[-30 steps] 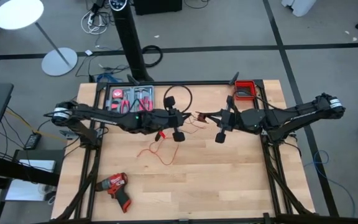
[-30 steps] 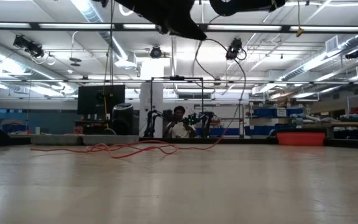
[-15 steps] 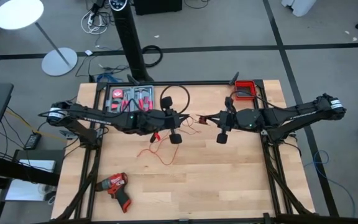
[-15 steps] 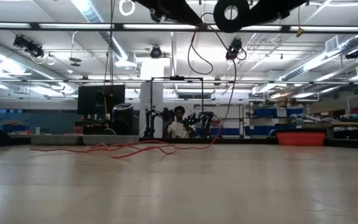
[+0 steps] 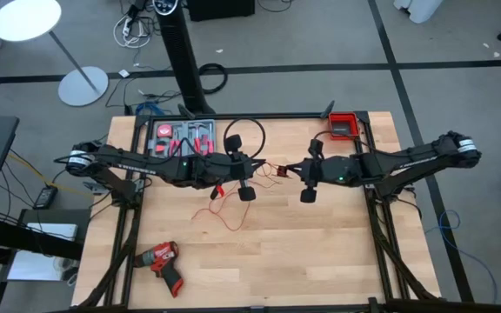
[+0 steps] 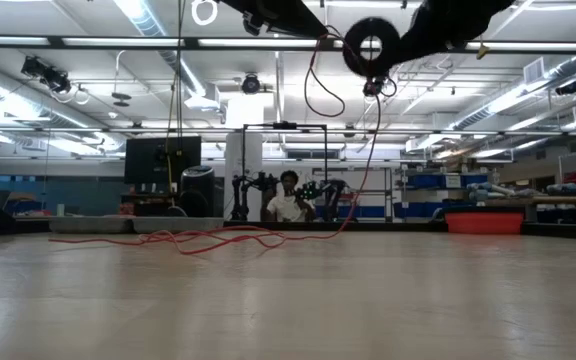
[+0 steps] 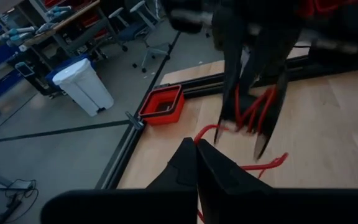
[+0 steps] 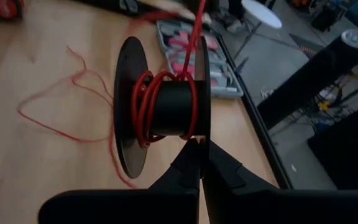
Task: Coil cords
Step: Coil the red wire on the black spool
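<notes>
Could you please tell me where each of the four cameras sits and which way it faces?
High: overhead, straight down; both arms meet mid-table over the red wire.
Low: table height, looking level into the room; arms enter from above.
Left wrist: past the shut left gripper toward the red bin.
Right wrist: past the shut right gripper at the black spool.
Shared: the red wire shows in all four.

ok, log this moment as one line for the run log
step: winding red wire onto black spool | left tool: shut, mid-table | right tool: shut, facing it | rest of wire: loose on table
</notes>
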Controlling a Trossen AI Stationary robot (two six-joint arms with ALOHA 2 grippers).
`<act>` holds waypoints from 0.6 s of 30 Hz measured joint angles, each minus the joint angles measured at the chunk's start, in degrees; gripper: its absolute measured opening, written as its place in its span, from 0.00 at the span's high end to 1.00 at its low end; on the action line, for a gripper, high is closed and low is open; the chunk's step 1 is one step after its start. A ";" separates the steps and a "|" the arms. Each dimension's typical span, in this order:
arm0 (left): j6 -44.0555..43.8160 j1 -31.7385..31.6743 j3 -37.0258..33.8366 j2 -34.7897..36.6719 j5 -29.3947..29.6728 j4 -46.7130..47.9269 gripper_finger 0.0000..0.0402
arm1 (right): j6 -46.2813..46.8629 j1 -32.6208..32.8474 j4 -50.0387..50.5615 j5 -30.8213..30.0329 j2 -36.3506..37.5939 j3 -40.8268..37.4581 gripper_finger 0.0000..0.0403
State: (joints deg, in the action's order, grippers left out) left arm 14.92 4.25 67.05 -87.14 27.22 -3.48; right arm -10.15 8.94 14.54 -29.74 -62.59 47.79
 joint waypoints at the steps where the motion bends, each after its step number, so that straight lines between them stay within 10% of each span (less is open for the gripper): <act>1: 0.00 0.00 0.00 -0.01 -0.01 0.01 1.00 | 0.00 -0.54 -0.12 -0.05 -0.79 0.00 1.00; 18: -0.04 -0.90 -0.04 -3.18 0.41 -1.13 1.00 | -1.58 -8.23 -11.52 -7.33 -9.51 -0.01 1.00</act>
State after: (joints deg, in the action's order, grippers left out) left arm 14.87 3.36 67.00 -90.32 27.64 -4.60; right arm -11.73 0.71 3.01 -37.07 -72.10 47.78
